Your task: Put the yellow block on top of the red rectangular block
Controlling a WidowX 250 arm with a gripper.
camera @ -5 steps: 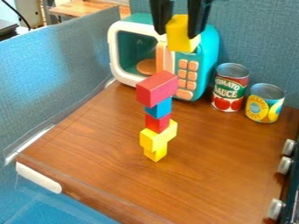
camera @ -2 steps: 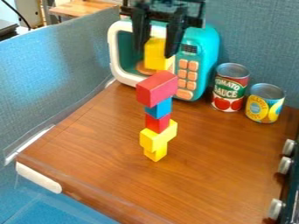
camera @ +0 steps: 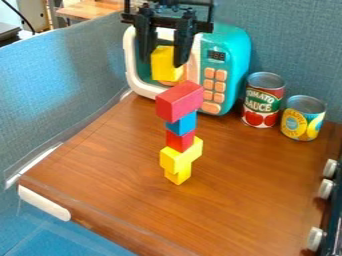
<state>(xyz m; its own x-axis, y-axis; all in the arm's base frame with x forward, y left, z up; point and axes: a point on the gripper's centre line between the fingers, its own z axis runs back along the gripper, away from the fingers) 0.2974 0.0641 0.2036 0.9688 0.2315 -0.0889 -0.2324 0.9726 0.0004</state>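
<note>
Gripper (camera: 162,61) clamped on the yellow block (camera: 160,73), and it's a lifted grip: the block is pinched between the two black fingers, its lower part poking out beneath them. Fingers pointed down, block carried high, up in the upper part of the view!

Just below the hand and a touch to its right in the view, the red rectangular block (camera: 178,103) is seen at the top of the tower. The held block's lower edge is seen close to its upper left; whether the two are touching cannot be told from this angle.

And what a tower, straight down from there: the red rectangular block is carried by a blue block (camera: 182,124), that one by a small red block (camera: 180,142), then comes a wider yellow piece (camera: 175,160), and at the very bottom, farthest below the hand, a lower yellow block (camera: 178,177) is planted on the brown tabletop (camera: 247,195).

Behind the hand, a turquoise toy microwave (camera: 235,50) is partly covered by the fingers and the held block. Off to the hand's right and lower, two cans are lined up: a red-labelled can (camera: 263,109) first, a yellow-labelled can (camera: 302,126) just beyond it.
</note>
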